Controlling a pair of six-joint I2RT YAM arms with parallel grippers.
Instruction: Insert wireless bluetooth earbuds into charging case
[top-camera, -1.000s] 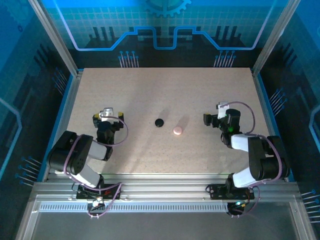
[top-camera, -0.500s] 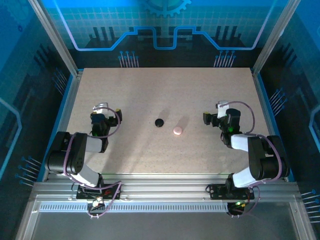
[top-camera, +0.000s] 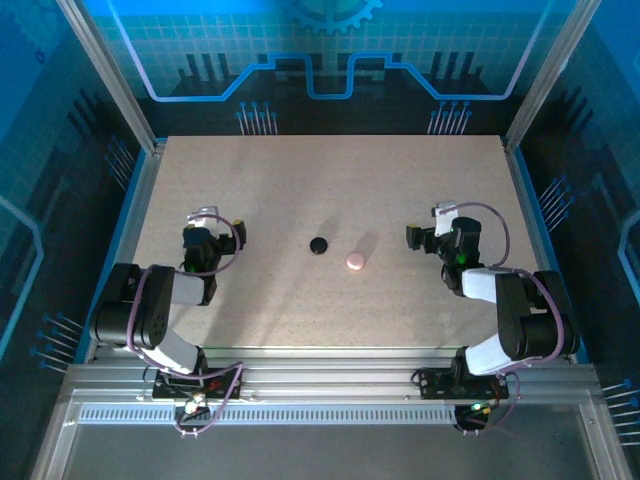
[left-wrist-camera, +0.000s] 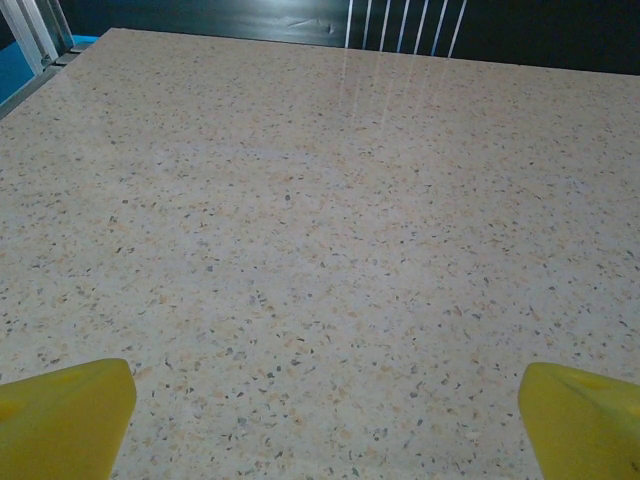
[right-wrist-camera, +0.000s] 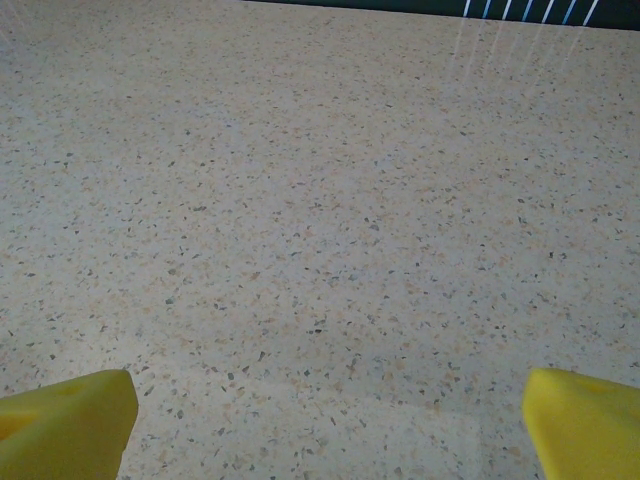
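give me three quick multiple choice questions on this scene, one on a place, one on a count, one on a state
1. Where does the pink puck lie relative to the black puck?
A. toward the right arm
B. toward the left arm
C. stacked on it

2. How many round pucks lie on the table?
A. one
B. two
C. four

3. How are the left hand and right hand?
A. both shut
B. one shut on a puck
C. both open, empty

Answers:
1 A, the top view shows it on that side, apart
2 B, one black, one pink
3 C, yellow fingertips wide apart over bare table
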